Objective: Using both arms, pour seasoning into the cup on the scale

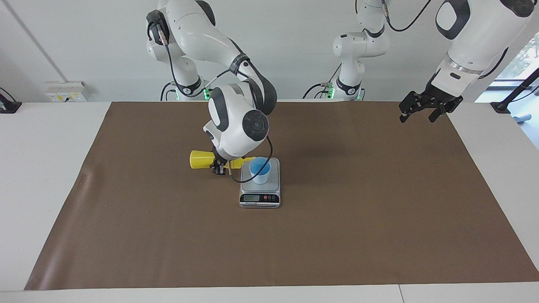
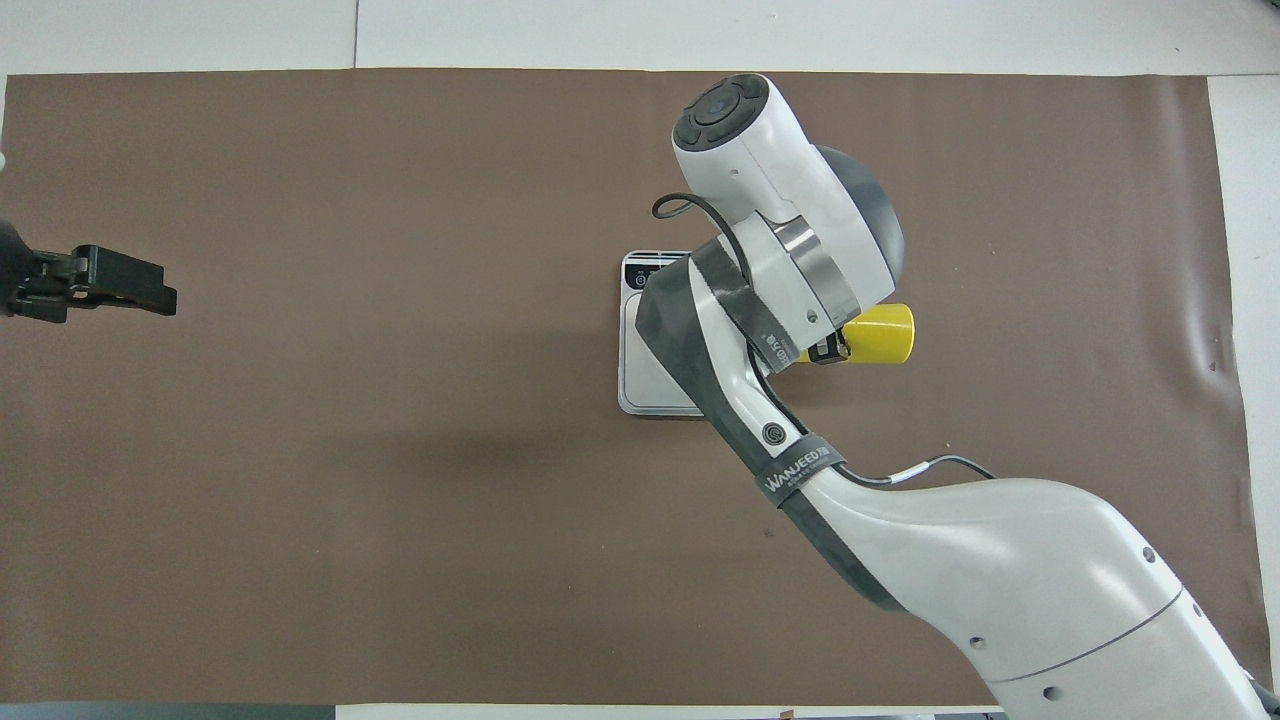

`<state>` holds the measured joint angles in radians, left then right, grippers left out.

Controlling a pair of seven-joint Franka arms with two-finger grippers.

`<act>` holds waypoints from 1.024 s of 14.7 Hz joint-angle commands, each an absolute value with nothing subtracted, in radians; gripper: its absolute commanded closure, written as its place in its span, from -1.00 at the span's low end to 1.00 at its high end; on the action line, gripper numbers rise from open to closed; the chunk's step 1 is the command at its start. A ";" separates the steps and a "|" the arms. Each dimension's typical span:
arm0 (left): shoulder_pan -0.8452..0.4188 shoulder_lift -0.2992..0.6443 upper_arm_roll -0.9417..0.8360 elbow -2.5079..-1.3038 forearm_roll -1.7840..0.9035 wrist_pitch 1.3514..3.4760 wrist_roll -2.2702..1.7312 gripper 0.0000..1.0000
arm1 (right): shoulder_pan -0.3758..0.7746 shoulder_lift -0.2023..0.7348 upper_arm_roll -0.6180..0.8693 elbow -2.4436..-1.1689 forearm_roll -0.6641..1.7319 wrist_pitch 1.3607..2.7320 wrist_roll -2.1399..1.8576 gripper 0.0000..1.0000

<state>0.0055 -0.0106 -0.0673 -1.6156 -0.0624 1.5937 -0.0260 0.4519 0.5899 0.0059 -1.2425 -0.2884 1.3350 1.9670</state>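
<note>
Your right gripper [image 1: 220, 167] is pinching the seasoning [image 1: 201, 160], holding it tipped on its side with the nozzle pointing into the cup [image 1: 260, 169]. The cup is standing on the scale [image 1: 260, 198], toward 12 o'clock of the display. Your left gripper [image 1: 425, 110] is waiting, fingers spread, over the mat's [image 1: 379, 231] edge.

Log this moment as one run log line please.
right gripper: holding seasoning tipped sideways, nozzle at cup | cup: on scale | left gripper: open, waiting over mat edge
</note>
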 commanded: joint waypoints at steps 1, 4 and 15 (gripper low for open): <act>0.015 -0.032 -0.071 -1.632 -0.072 1.585 -0.020 -1.00 | 0.453 0.632 0.032 -1.175 -0.366 1.260 1.985 1.00; 0.015 -0.032 -0.071 -1.632 -0.072 1.586 -0.020 -1.00 | 0.449 0.634 0.054 -1.166 -0.396 1.246 1.985 1.00; 0.015 -0.032 -0.071 -1.632 -0.072 1.586 -0.020 -1.00 | 0.436 0.670 0.071 -1.086 -0.374 1.236 1.990 1.00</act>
<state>0.0056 -0.0106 -0.0672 -1.6156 -0.0624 1.5937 -0.0260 0.4473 0.6541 0.0566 -1.1272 -0.3727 1.2660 1.9671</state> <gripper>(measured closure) 0.000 0.537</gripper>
